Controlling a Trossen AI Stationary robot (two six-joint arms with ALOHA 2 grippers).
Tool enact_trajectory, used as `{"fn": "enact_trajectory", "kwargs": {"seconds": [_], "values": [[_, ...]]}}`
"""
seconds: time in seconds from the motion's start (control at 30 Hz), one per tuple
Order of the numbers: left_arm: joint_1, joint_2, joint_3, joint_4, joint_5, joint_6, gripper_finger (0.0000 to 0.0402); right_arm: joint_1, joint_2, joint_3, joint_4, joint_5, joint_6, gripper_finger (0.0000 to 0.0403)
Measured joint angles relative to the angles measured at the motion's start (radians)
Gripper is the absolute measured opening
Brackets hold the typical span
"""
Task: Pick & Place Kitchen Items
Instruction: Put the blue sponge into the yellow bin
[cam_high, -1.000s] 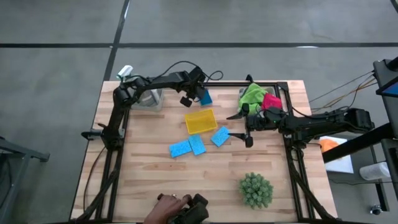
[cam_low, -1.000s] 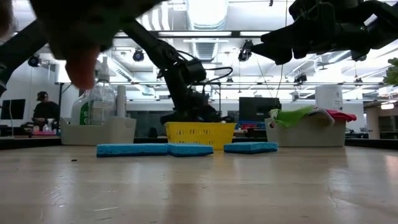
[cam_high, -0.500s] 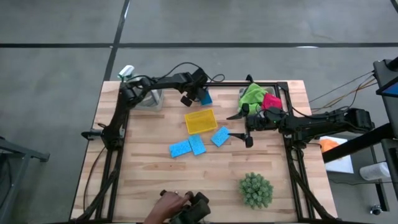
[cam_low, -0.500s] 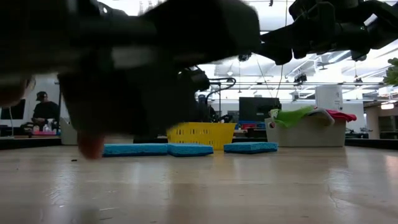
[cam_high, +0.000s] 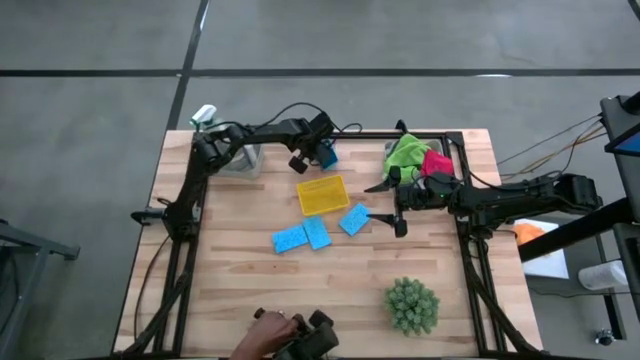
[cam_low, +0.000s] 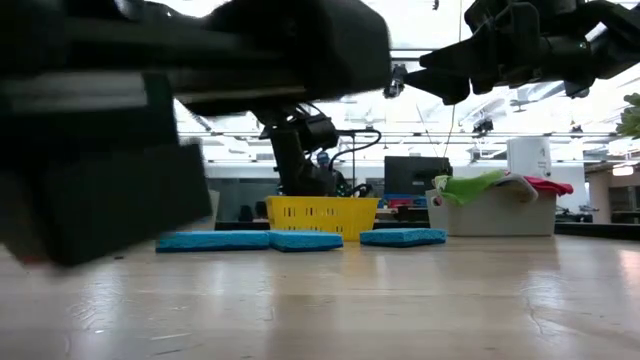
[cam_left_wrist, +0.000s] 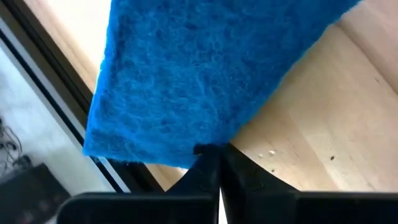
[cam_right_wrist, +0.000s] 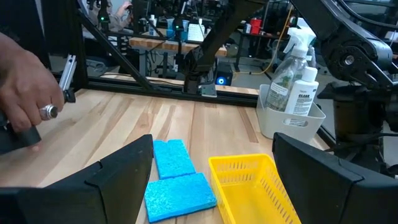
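Observation:
My left gripper (cam_high: 318, 152) is shut on a bright blue sponge (cam_high: 329, 156) over the table's far part, beyond the yellow tray (cam_high: 323, 195). The sponge fills the left wrist view (cam_left_wrist: 205, 74). Three more blue sponges (cam_high: 290, 239) (cam_high: 317, 232) (cam_high: 354, 219) lie flat on the table near the tray. My right gripper (cam_high: 384, 201) is open and empty, right of the tray, above the table. Green (cam_high: 404, 152) and magenta (cam_high: 436, 162) cloths lie in a bin at the far right. A spray bottle (cam_right_wrist: 292, 59) and a white bottle (cam_right_wrist: 305, 93) stand in a white bin (cam_right_wrist: 289, 118). My left gripper pinches the sponge's edge (cam_left_wrist: 208, 144) between its two shut fingertips. The fingers point down at the table. The sponge reaches past the fingertips, tilted and not yet lifted off the table.
A round spiky green plant (cam_high: 411, 305) stands near the front right. A person's hand (cam_high: 268, 328) holds a dark object at the table's near edge; it blocks the low view's left (cam_low: 120, 150). The hand also shows in the right wrist view (cam_right_wrist: 25, 87). Black frame rails run along the table's edges.
The person's hand with the dark object has moved across in front of the low camera and now covers more of that view. Both grippers stay about where they were, the left one now lower and just shut on the sponge.

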Motion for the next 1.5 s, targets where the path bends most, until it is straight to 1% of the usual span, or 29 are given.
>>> {"fn": "enact_trajectory", "kwargs": {"seconds": [0.17, 0.37, 0.6, 0.8, 1.03, 1.33, 1.5], "values": [[-0.004, -0.021, -0.005, -0.012, -0.055, -0.084, 0.0002, 0.000, 0.000, 0.000, 0.000, 0.000, 0.004, 0.0326], [-0.007, -0.084, -0.005, -0.007, -0.078, -0.131, 0.0001, 0.000, 0.000, 0.000, 0.000, 0.000, 0.004, 0.0326], [-0.024, -0.119, -0.010, -0.021, -0.077, -0.161, 0.0000, 0.000, 0.000, 0.000, -0.001, -0.003, 0.004, 0.0326], [-0.037, -0.120, -0.010, -0.037, -0.070, -0.177, 0.0000, 0.000, 0.000, 0.000, -0.003, -0.003, 0.004, 0.0326], [-0.048, -0.138, -0.010, -0.057, -0.135, -0.177, 0.0000, 0.000, 0.000, 0.000, -0.003, -0.003, 0.004, 0.0326], [-0.062, -0.243, -0.009, -0.082, -0.157, -0.177, 0.0000, 0.000, 0.000, 0.000, -0.008, -0.021, 0.003, 0.0325], [-0.087, -0.317, -0.009, -0.152, -0.163, -0.182, 0.0000, 0.000, 0.000, 0.000, -0.007, -0.024, 0.000, 0.0325]]}}
